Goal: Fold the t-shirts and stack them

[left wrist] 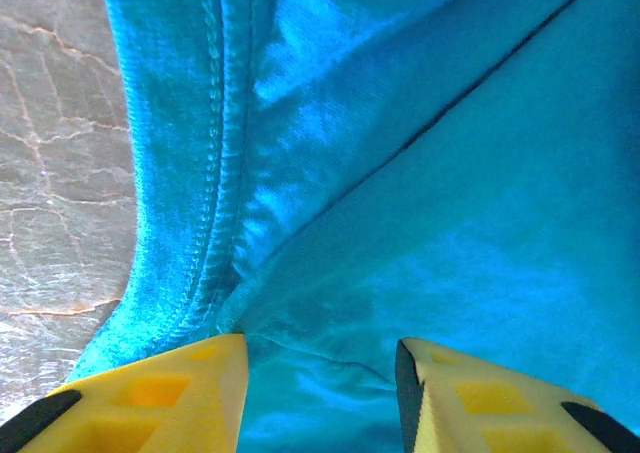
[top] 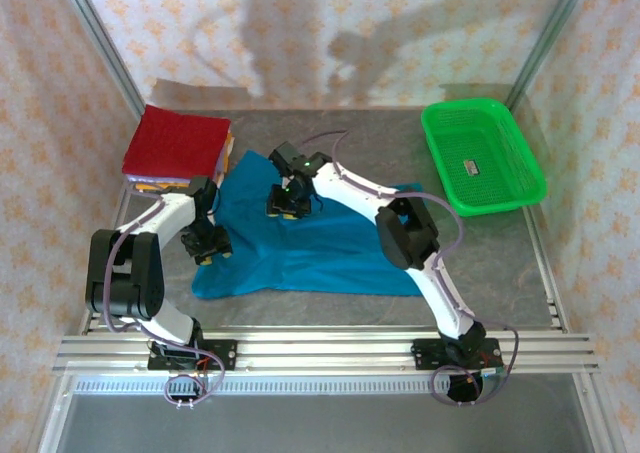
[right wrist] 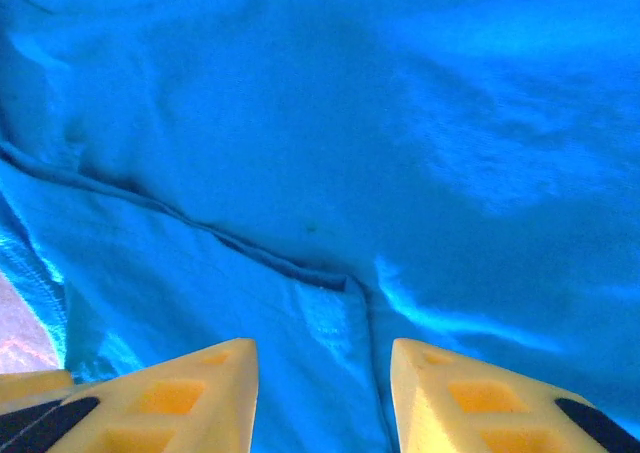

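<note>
1. Yellow fingers (left wrist: 170,393) of the left pincer (left wrist: 320,351) are seen closest, spread part-way, with the teal-blue t-shirt (left wrist: 450,193) lying in the gap between them. A stitched hem (left wrist: 210,173) of that shirt is seen beside the left-hand finger, and bare desk (left wrist: 50,173) is seen past the hem.
2. The right pincer (right wrist: 322,348) is likewise spread part-way and set down on the same shirt. A crease (right wrist: 200,228) in the cloth is seen running toward the gap between its fingers.
3. From above, the teal-blue t-shirt (top: 330,248) is seen laid out on the middle of the desk, with its left edge rumpled.
4. The left pincer (top: 210,245) is placed at the shirt's left edge, and the right pincer (top: 288,205) on its far part.
5. A stack of folded t-shirts (top: 175,141) is found just beside the shirt's far-left corner. The dark red one is on top, and orange and yellow edges are seen beneath. Whether stack and shirt touch cannot be told.
6. A green mesh basket (top: 440,163) is set near the shirt's far-right corner, apart from it.
</note>
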